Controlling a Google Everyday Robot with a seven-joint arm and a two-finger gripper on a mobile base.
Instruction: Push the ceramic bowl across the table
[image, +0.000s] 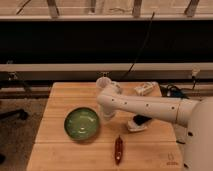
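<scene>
In the camera view, the ceramic bowl sits upright on the table, left of the middle of the boards. The gripper hangs just beside the bowl's right rim, at the end of the white arm that reaches in from the bowl's right. Its fingers are clenched together with nothing between them; whether they touch the rim I cannot tell. Behind the bowl and a little to its right stands a small translucent cup. Farther right of the bowl a white object lies near the back edge, and a dark-and-white object shows under the arm. In front of the bowl, to its right, lies a slim reddish-brown thing.

The bowl looks glazed, so I judge it stiff, fairly heavy and slick, likely to slide on the wood rather than tip. It is brittle and would chip if it went over the edge. It needs no grip: the closed fingers should press low on the outer wall, in line with the bowl's centre, or it may spin away from the contact
</scene>
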